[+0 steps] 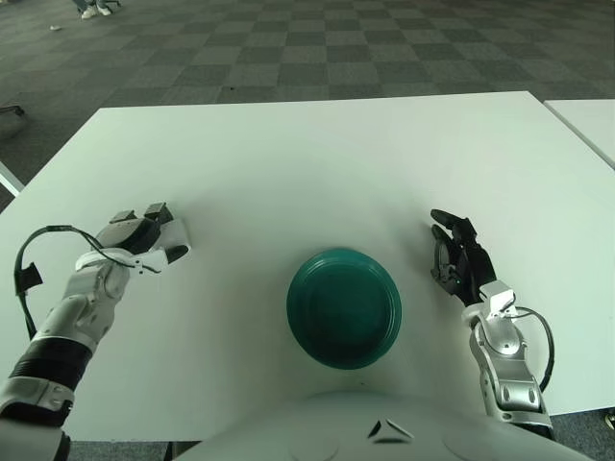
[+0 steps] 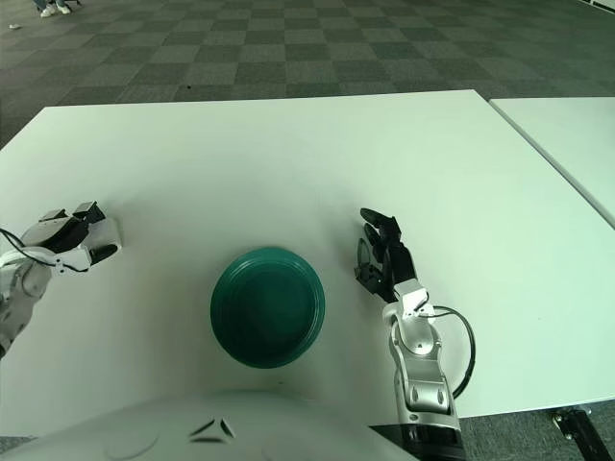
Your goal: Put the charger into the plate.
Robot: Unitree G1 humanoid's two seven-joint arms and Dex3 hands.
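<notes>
A dark green plate (image 1: 343, 307) sits on the white table (image 1: 317, 163), near its front edge and just before me. A small white charger (image 1: 177, 237) lies at the left of the table, well to the left of the plate. My left hand (image 1: 146, 233) is at the charger, with its fingers curled over it and the thumb below it, low at the table top. The charger also shows in the right eye view (image 2: 106, 236). My right hand (image 1: 459, 256) shows to the right of the plate, fingers relaxed and holding nothing.
A second white table (image 1: 591, 120) stands at the far right, across a narrow gap. Grey checkered carpet (image 1: 288, 48) lies beyond the table's far edge. Black cables loop at my left wrist (image 1: 24, 274) and my right wrist (image 1: 538, 336).
</notes>
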